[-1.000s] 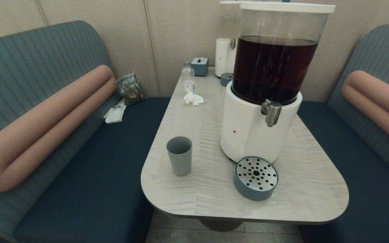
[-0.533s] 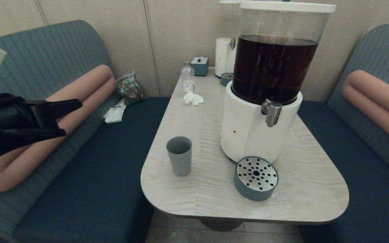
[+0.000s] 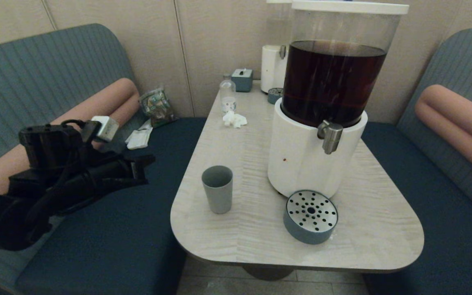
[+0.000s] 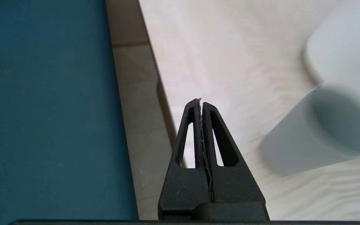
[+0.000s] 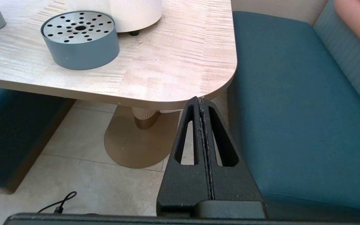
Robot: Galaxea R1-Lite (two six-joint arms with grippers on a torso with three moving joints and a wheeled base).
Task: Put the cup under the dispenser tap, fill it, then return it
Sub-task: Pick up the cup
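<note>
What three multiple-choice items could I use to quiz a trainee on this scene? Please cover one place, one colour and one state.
1. Where is the cup?
A. under the dispenser tap
B. on the table, left of the large dispenser
C. on the bench

2. What colour is the liquid in the tank?
A. clear
B. orange
C. dark brown

3. How is the left gripper?
A. shut, empty
B. open
C. shut on the cup

Answers:
1 B: it stands apart from the dispenser tap.
2 C: the liquid in the tank is dark brown.
3 A: its fingers meet, with the cup off to one side.
</note>
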